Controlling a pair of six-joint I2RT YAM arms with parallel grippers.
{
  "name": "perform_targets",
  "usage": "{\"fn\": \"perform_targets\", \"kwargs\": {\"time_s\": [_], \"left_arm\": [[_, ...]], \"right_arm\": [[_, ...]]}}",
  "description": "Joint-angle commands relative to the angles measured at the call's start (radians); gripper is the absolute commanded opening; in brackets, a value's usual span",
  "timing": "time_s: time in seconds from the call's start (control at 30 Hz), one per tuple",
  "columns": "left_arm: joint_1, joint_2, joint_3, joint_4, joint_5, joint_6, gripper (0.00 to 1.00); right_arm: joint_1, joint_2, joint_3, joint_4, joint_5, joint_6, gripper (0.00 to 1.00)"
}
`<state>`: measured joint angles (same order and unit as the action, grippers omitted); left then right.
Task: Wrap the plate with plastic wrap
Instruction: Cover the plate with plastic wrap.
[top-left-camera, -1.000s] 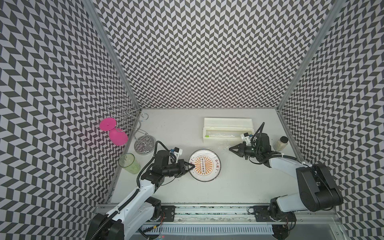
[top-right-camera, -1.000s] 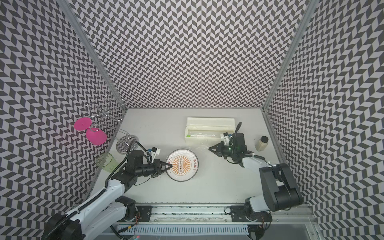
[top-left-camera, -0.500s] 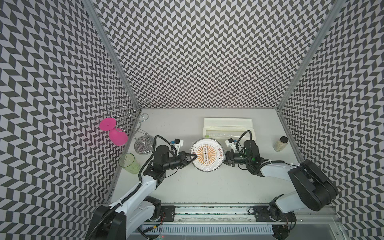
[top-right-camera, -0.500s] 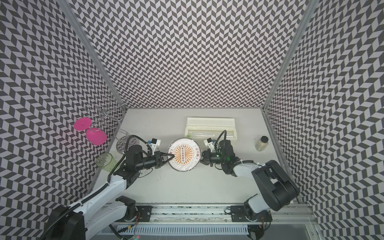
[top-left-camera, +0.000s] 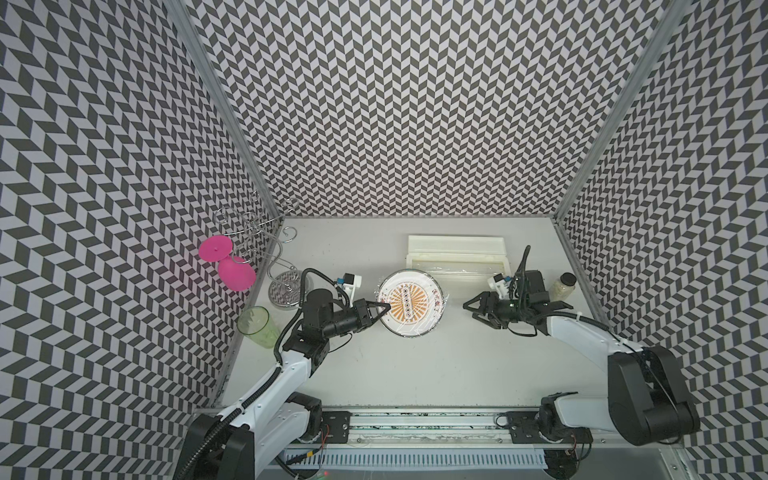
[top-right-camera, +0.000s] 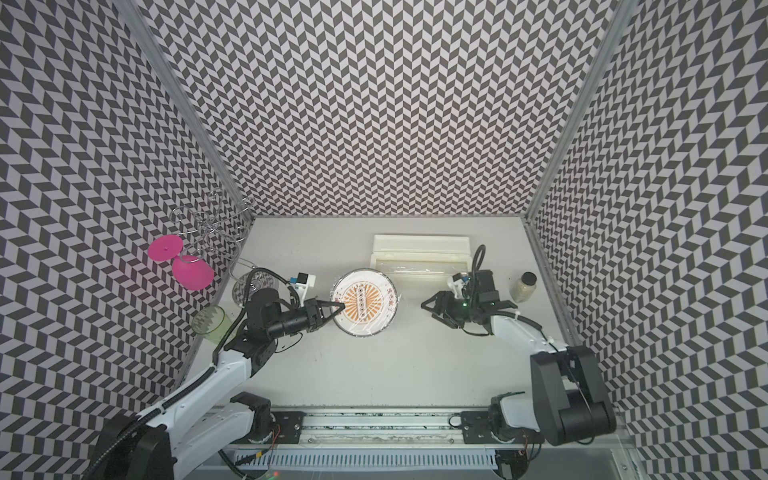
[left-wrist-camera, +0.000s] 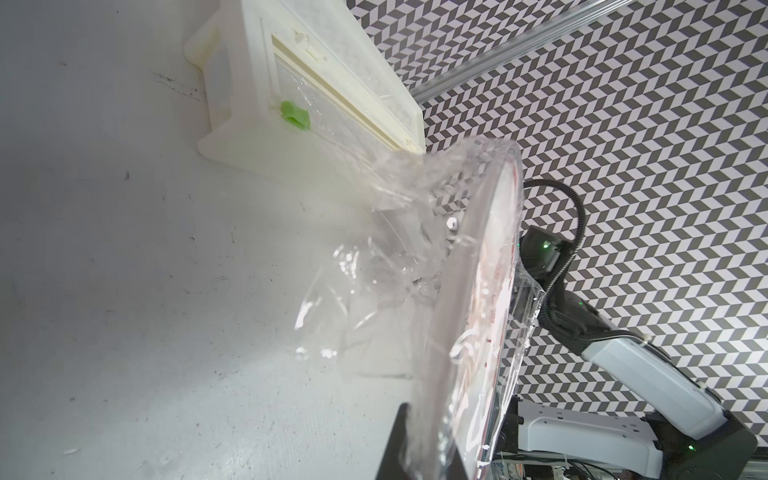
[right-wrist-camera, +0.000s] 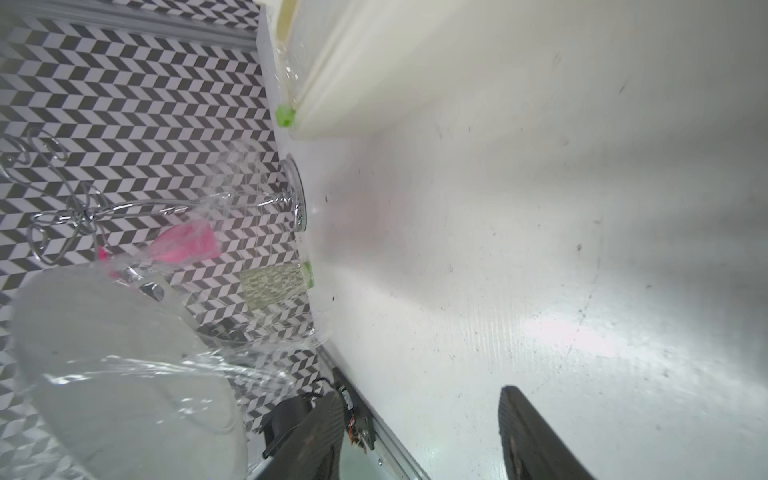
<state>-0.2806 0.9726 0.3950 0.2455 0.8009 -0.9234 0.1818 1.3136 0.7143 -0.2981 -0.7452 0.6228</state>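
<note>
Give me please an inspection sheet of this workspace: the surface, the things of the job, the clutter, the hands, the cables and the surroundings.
Surface: white table, small dark marks, no spill seen.
Job's things: plate raised and tilted; plastic wrap crinkled over it, loose film hanging below.
Clutter: dispenser box behind the plate; green cup, wire stand and pink glasses at the left wall; bottle at the right wall.
Hands: left hand shut on the plate's rim; right hand open, empty, apart from the plate.
Cables: black cable loops over the left wrist, another over the right; neither touches the plate.
Surroundings: chevron walls on three sides; rail in front.
</note>
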Motion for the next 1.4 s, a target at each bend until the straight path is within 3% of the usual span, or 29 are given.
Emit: {"fn": "perform_targets", "kwargs": {"time_s": [0.0, 0.1, 0.27, 0.37, 0.53, 0.77, 0.93, 1.07, 1.2, 1.37], "left_arm": [[0.001, 0.001, 0.049, -0.055, 0.002, 0.087, 0.00], [0.000, 0.002, 0.053, -0.072, -0.005, 0.102, 0.00], [-0.030, 0.014, 0.066, -0.077, -0.006, 0.112, 0.00], [-0.053, 0.018, 0.075, -0.074, -0.008, 0.113, 0.00], [-0.060, 0.022, 0.088, -0.080, -0.008, 0.118, 0.00], [-0.060, 0.014, 0.089, -0.055, -0.035, 0.098, 0.00], [-0.060, 0.016, 0.061, -0.004, -0.058, 0.072, 0.00], [-0.063, 0.017, 0.043, 0.039, -0.069, 0.045, 0.00], [-0.066, 0.016, 0.036, 0.061, -0.066, 0.027, 0.00], [-0.062, 0.003, 0.037, 0.081, -0.024, 0.007, 0.00]], "right_arm": [[0.017, -0.077, 0.170, -0.160, 0.159, -0.155, 0.64], [0.054, -0.098, 0.286, -0.218, 0.249, -0.217, 0.68], [0.270, -0.061, 0.403, -0.239, 0.417, -0.290, 0.74], [0.316, 0.025, 0.463, -0.296, 0.423, -0.353, 0.75], [0.405, 0.130, 0.540, -0.322, 0.276, -0.374, 0.73], [0.420, 0.126, 0.406, -0.205, -0.010, -0.307, 0.61], [0.409, 0.058, 0.246, 0.117, -0.246, -0.074, 0.62], [0.408, 0.028, 0.128, 0.413, -0.310, 0.143, 0.62], [0.406, 0.024, 0.084, 0.514, -0.273, 0.181, 0.50], [0.372, 0.020, 0.048, 0.524, -0.251, 0.102, 0.17]]}}
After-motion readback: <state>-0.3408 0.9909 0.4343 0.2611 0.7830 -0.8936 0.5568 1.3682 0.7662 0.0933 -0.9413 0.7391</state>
